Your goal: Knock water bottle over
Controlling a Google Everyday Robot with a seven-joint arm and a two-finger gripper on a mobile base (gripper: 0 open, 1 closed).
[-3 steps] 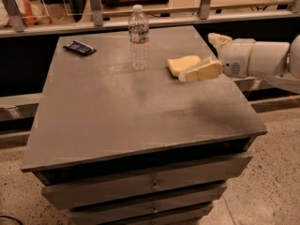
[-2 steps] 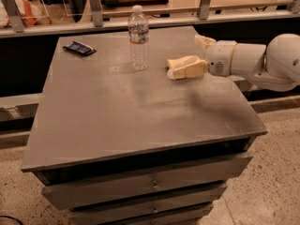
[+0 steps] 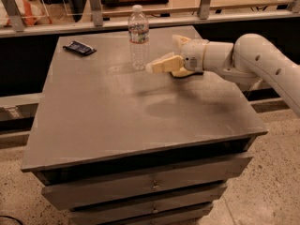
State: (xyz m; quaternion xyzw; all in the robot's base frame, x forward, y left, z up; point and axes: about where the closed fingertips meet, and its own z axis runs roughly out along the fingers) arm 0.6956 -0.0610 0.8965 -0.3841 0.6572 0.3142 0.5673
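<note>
Grey table (image 3: 140, 125) with a flat square top and stacked drawers (image 3: 150, 184) below, seen from the near side and slightly above. Water bottle (image 3: 139, 36) upright on the far part of the top, a little left of the middle line: clear ribbed body, white cap, dark label band around the upper half. Gripper (image 3: 162, 53) low over the tabletop just right of the bottle, at the end of a white arm (image 3: 262, 55) entering from the right edge. Fingers (image 3: 161, 64) cream-coloured and spread apart, with nothing clamped between them: one pointing left toward the lower part of the bottle, its tip right beside the bottle's base, the other angled toward the far edge of the table. Contact between the near fingertip and the bottle not determinable. Yellow sponge (image 3: 178, 73) on the tabletop under the gripper, mostly hidden by it, only a narrow strip showing. Small dark flat object (image 3: 79, 47) near the far left corner, well apart from bottle and gripper. Soft shadow of the arm on the top, nearer than the gripper. Beyond the far edge, a railing (image 3: 201, 1) with metal posts and clear panels. Speckled floor (image 3: 276, 172) at near right.
</note>
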